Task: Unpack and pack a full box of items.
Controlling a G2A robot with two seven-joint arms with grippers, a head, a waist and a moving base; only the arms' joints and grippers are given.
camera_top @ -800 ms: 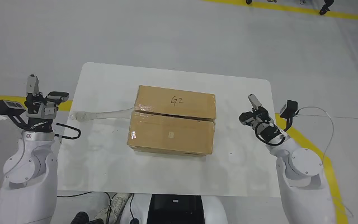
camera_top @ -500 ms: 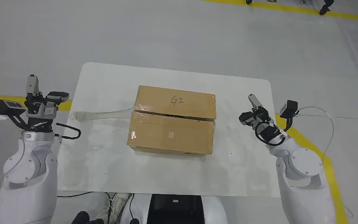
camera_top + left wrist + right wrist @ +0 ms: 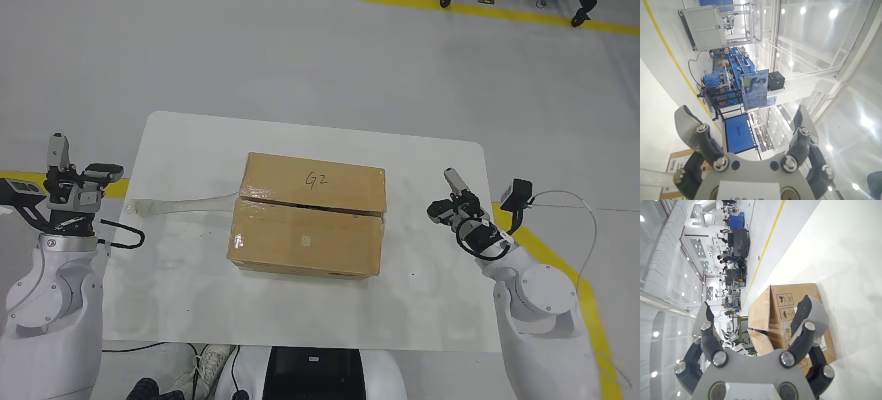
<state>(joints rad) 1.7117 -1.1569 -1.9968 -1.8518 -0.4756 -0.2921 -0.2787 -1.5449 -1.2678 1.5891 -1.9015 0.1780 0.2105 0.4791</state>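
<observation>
Starting at the left, the left gripper (image 3: 742, 115) hangs just off the counter (image 3: 420, 290) edge, jaws spread wide with nothing between them, well apart from the box (image 3: 308, 215). Between the two lies a pale strip (image 3: 175, 206), flat on the counter and running up to the box's left side. It looks like loose tape to me. The risk here is that a low sweep from this arm snags the strip and tugs the box askew.

In the centre, the cardboard box sits mid-counter with both top flaps down and the seam between them slightly gaping, so I'd say unpacking has not begun. A fingertip that comes down on a flap instead of under its edge would press it onto whatever is inside. Nothing pins the box, so a one-sided pull on a flap could skid or tip it.

On the right, the right gripper (image 3: 755, 304) is also wide open and empty, over the counter's right edge, clear of the box. If it comes in from the side rather than from above, it may shove the box leftward
</observation>
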